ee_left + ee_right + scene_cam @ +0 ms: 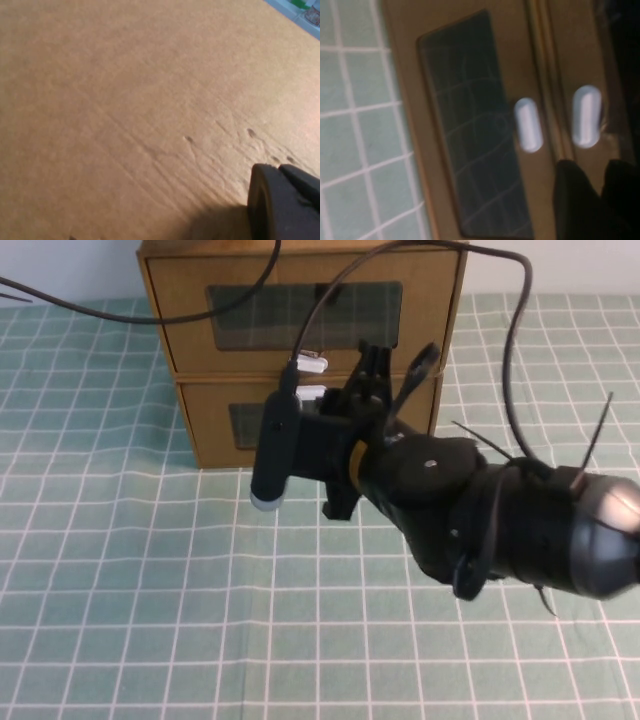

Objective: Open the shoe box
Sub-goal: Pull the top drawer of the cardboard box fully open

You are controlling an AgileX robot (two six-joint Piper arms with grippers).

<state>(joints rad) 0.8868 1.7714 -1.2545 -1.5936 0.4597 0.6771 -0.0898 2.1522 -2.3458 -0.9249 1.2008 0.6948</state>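
Observation:
Two brown cardboard shoe boxes stand stacked at the back of the table: an upper box (300,300) and a lower box (215,430). Each front has a dark window and a small white handle, the upper handle (312,364) just above the lower handle (312,393). In the right wrist view the two handles (528,124) (586,122) lie either side of the seam between the boxes. My right gripper (398,358) (601,187) hovers at the box fronts beside the handles, slightly open, holding nothing. My left gripper (282,200) sits close against a plain cardboard surface (125,100).
A green checked cloth (150,590) covers the table around the boxes. Black cables (515,330) loop over the boxes and the right arm. The right arm's bulky body (520,530) fills the right middle of the high view.

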